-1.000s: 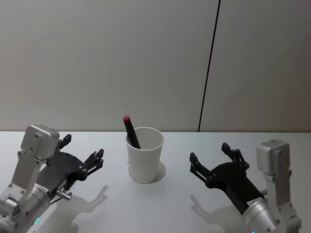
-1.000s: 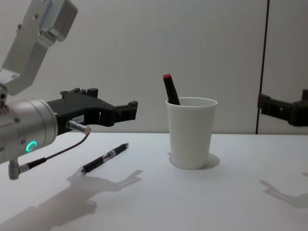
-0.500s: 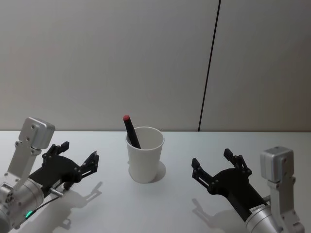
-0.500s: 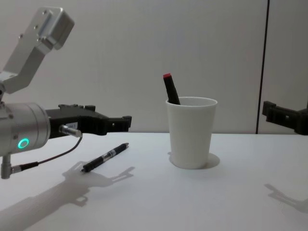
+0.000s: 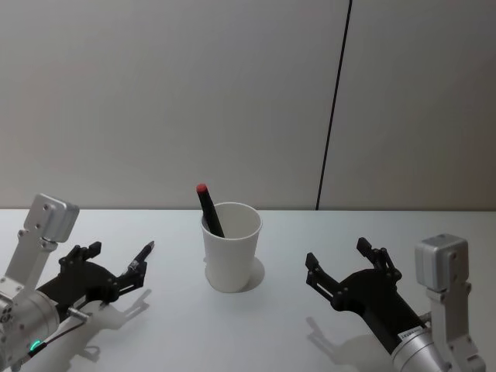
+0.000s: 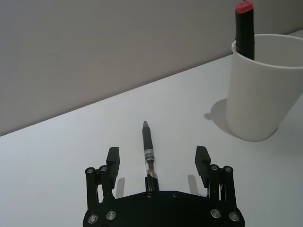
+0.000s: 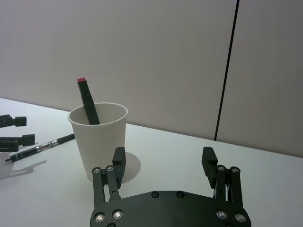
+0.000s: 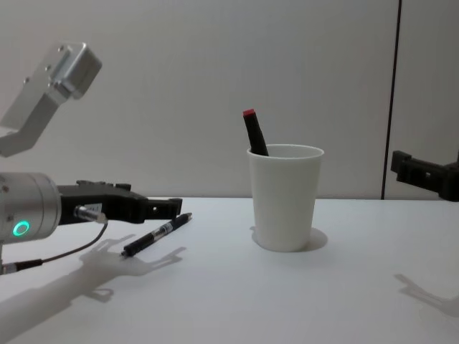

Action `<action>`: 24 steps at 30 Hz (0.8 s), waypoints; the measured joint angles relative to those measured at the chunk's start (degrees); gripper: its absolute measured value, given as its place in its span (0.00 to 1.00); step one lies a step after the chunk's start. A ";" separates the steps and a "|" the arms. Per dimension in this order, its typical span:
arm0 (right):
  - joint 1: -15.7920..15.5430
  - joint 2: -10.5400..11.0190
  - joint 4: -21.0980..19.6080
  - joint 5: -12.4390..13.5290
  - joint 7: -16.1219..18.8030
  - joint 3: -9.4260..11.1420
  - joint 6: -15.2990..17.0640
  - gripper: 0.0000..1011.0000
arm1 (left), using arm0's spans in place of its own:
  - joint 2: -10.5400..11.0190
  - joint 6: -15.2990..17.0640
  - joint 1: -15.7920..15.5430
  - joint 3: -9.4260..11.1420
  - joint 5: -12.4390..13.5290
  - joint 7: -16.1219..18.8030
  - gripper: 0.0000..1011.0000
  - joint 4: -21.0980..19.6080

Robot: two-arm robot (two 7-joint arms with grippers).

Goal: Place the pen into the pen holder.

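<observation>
You have a plain white paper cup (image 5: pixel 231 256) on a white table (image 5: pixel 263 333). The black marker (image 5: pixel 209 213) in it has a red tip. The slim black pen (image 8: pixel 156 234) bears a pale label band. The left gripper (image 6: pixel 157 153) and right gripper (image 7: pixel 164 153) are black; the grey wall (image 5: pixel 155 93) carries one dark vertical line (image 5: pixel 333 108).

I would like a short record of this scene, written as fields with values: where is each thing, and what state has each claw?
pen: lies flat on the table, to the robot's left of the cup, not in it
pen holder: white paper cup, upright
inside holder: black marker with red cap, leaning
left claw: open, low, the pen's near end between its fingers, not gripped
right claw: open, right of the cup, holding nothing
</observation>
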 joint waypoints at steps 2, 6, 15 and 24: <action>0.00 0.00 0.00 -0.01 0.01 0.00 0.00 0.99 | -0.07 0.05 -0.22 -0.10 -0.06 -0.47 0.99 0.91; 0.00 0.00 0.02 -0.01 0.01 0.00 0.01 0.99 | -0.24 0.06 -0.44 -0.17 -0.10 -0.96 0.99 1.96; 0.00 0.00 0.02 -0.02 0.03 0.00 0.01 0.99 | -0.89 -0.44 -1.00 -0.41 -0.18 -2.13 0.99 4.95; 0.00 0.00 0.02 -0.02 0.04 0.00 0.01 0.99 | -1.62 -1.39 -1.05 -0.99 -0.25 -2.56 0.99 7.22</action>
